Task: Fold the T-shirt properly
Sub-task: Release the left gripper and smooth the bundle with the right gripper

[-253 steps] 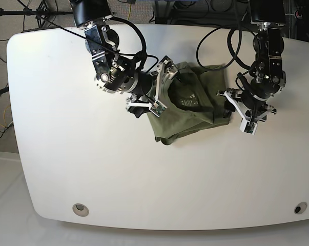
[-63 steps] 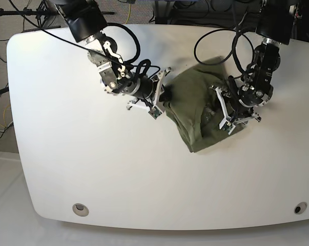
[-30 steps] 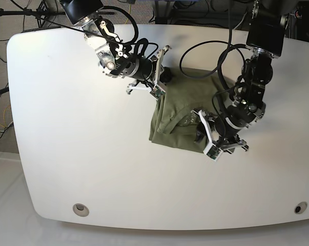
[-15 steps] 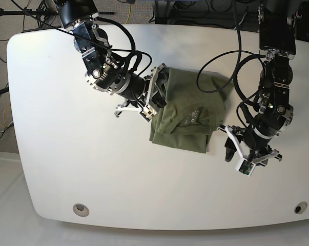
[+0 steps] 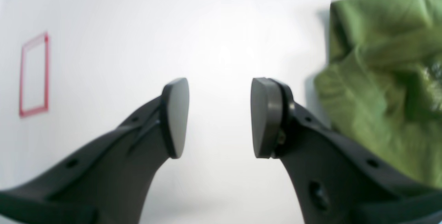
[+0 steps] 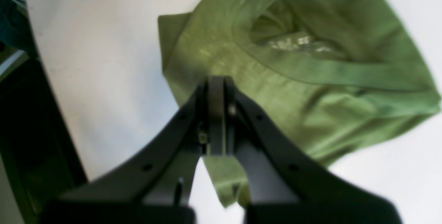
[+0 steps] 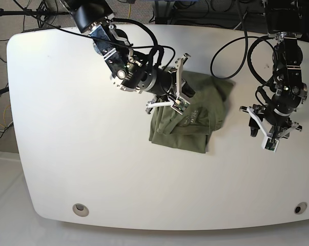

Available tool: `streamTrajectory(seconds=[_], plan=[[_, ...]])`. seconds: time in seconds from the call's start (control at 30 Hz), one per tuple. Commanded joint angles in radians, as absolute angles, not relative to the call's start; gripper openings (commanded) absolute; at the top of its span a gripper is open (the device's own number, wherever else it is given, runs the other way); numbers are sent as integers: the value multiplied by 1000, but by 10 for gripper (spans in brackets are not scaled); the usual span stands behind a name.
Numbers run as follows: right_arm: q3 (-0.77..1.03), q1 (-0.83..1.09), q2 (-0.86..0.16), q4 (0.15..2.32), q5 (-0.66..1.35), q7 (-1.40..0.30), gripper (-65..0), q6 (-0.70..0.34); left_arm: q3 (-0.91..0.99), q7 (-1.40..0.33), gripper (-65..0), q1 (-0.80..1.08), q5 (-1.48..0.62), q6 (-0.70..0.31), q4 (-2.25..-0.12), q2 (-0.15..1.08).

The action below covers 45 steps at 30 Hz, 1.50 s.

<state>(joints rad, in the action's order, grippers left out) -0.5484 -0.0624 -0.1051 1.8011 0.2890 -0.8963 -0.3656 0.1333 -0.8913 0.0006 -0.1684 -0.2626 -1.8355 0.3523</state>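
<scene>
On the left of the base view, the right arm reaches in from the far edge of the white desk (image 7: pixel 67 154), and its right claw (image 7: pixel 179 98) hangs over the upper left part of the T-shirt (image 7: pixel 190 120). Its wrist view shows the 2 fingers pressed flat together with no cloth seen between them, so it looks empty; whether the tips touch the fabric cannot be told. The olive-green T-shirt lies near the middle of the desk, a little toward the far side, gathered into a compact, roughly rectangular bundle. The nearer half looks fairly flat, with a straight front edge and squared corners. The farther half is looser, with rumpled layers bunched up toward the right, and the right wrist view shows the ribbed neck opening (image 6: pixel 293 44) with the inner label still exposed on top. Farther right, the left claw (image 7: pixel 267 134) sits over bare desk, apart from the garment, its 2 pads standing apart with nothing between them. As a judgement, the main folds seem to be in and the shirt is close to its final size, but the far end still looks untidy. Flattening that bunched part, and perhaps 1 more fold to hide the collar, seems to be what remains.
</scene>
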Motion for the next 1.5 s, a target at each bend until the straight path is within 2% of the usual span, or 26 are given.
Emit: streamTrajectory(seconds=[0.0, 0.3, 1.03, 1.33, 1.47], plan=[[-561, -102, -81, 1722, 294, -872, -650, -363, 163, -874, -394, 16, -168, -255, -1851, 366], [-567, -143, -53, 1583, 292, -826, -650, -363, 206, -874, -394, 79, -168, -255, -1851, 366], [-558, -318, -87, 1273, 292, -674, -650, -355, 265, -874, -394, 176, -170, -257, -1851, 363], [-527, -358, -96, 1259, 294, -665, -650, -355, 271, -874, -394, 176, -170, -257, -1851, 363], [-492, -341, -97, 1334, 294, -667, -650, -355, 325, -875, -394, 176, -170, -257, -1853, 363]])
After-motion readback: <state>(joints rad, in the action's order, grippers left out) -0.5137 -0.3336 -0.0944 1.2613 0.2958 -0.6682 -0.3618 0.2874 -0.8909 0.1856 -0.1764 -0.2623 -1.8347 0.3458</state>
